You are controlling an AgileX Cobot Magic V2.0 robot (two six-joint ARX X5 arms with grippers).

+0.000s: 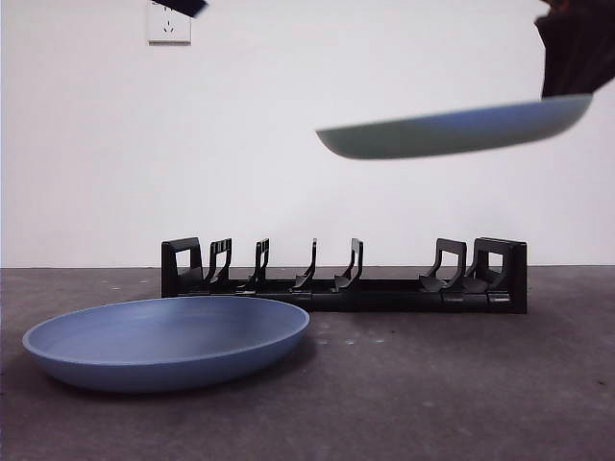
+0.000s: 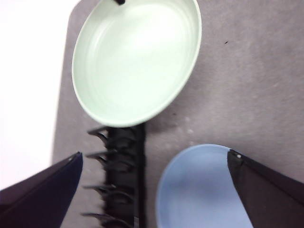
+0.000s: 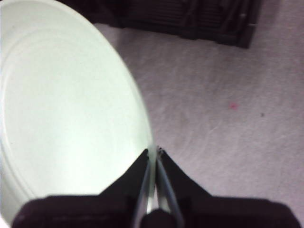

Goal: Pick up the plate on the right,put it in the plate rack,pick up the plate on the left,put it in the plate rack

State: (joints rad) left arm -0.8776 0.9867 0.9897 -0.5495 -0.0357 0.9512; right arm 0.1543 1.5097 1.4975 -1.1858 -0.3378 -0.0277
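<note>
A pale green plate point(image 1: 452, 130) hangs in the air above the right half of the plate rack point(image 1: 346, 279), nearly level, held by its right rim. My right gripper point(image 1: 575, 58) comes in from the upper right and is shut on that rim point(image 3: 153, 156). The left wrist view also shows this green plate point(image 2: 135, 59), above the black plate rack point(image 2: 121, 175). A blue plate point(image 1: 168, 341) lies flat on the table in front of the rack's left end. My left gripper point(image 2: 154, 166) hangs high above the blue plate point(image 2: 202, 187), open and empty.
The dark grey table point(image 1: 461, 384) ends at a white wall behind the rack. A wall socket point(image 1: 169, 27) sits high on the left, with a black arm tip point(image 1: 183, 6) beside it.
</note>
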